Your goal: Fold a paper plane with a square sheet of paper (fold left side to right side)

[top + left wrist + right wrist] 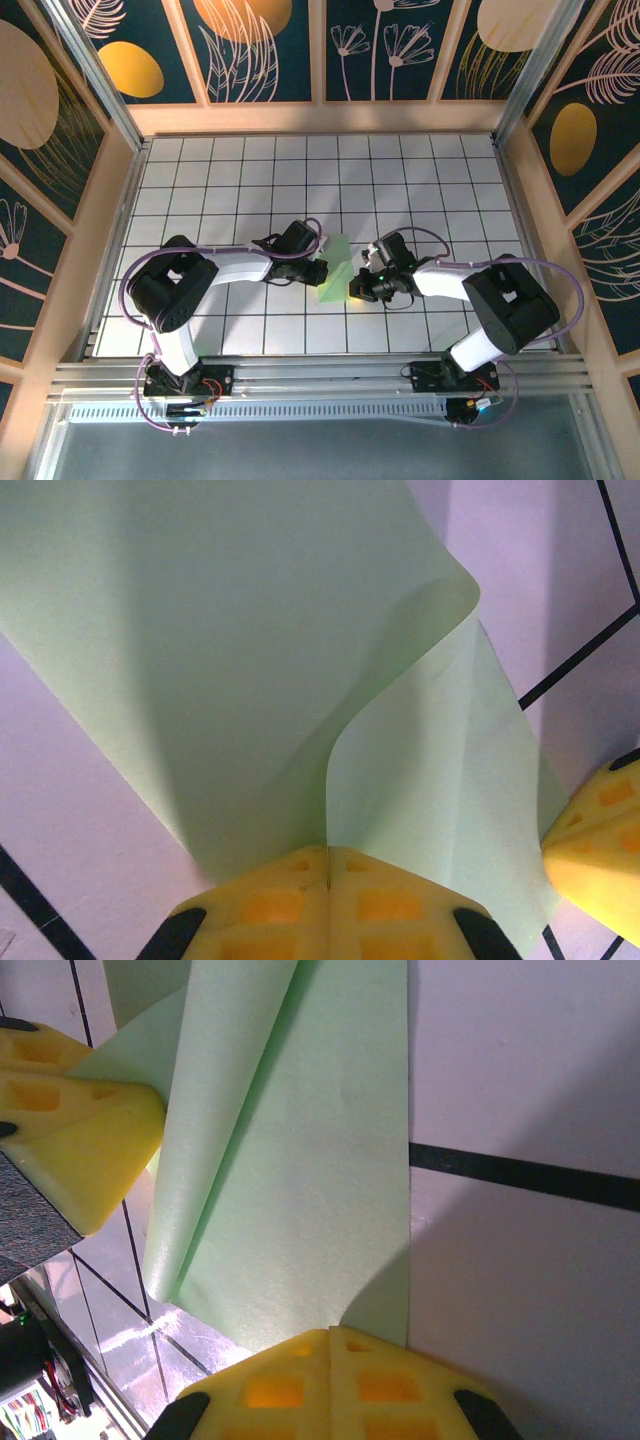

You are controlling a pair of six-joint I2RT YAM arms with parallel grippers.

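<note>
Paper point(335, 268) is pinched by the closed left claw point(328, 878); corners are to be matched before the crease is pressed.

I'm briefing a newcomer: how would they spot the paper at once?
Start at the white gridded table, near its middle. There, pinched by the left gripper, is the square sheet of paper: the one pale green thing, curled over itself.
</note>
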